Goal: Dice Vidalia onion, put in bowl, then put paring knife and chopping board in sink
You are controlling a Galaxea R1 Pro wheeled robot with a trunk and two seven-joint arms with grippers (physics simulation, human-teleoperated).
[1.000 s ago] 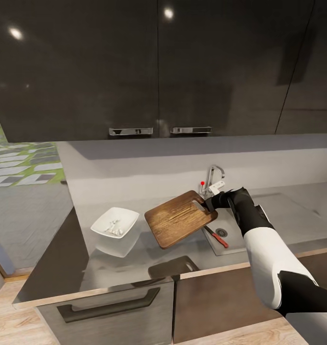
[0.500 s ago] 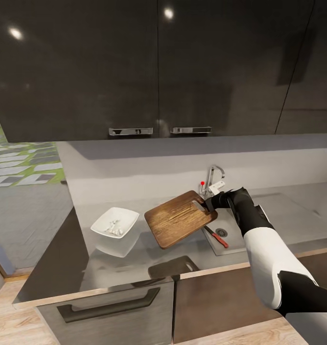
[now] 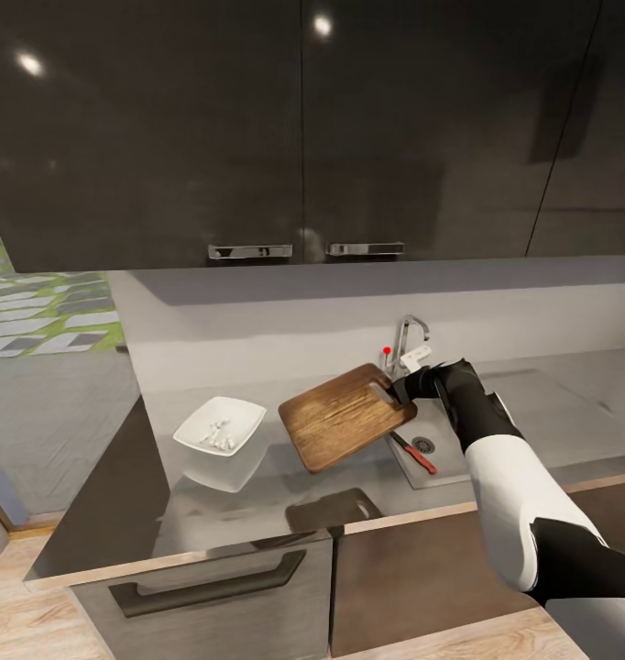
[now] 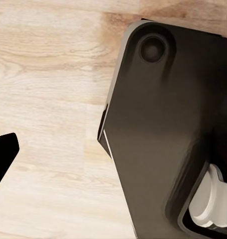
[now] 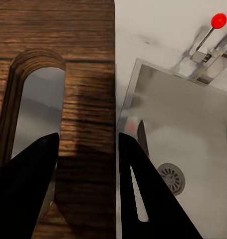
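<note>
Chopping board (image 3: 346, 417) tilted in air above countertop (image 3: 257, 495), handle end over sink (image 3: 445, 463) edge, pinched by right gripper (image 3: 402, 389). Paring knife (image 3: 414, 453) lies in sink. White bowl (image 3: 219, 429) well apart. Left gripper: can't tell

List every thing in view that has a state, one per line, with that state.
chopping board: lifted off the countertop, tilted, gripped at its slot-handle end
right gripper: shut on the chopping board
paring knife: lying in the sink basin
sink: no water visible, drain uncovered
bowl: upright on the countertop, pale pieces inside
upper cabinet doors: closed
drawer: closed
</note>
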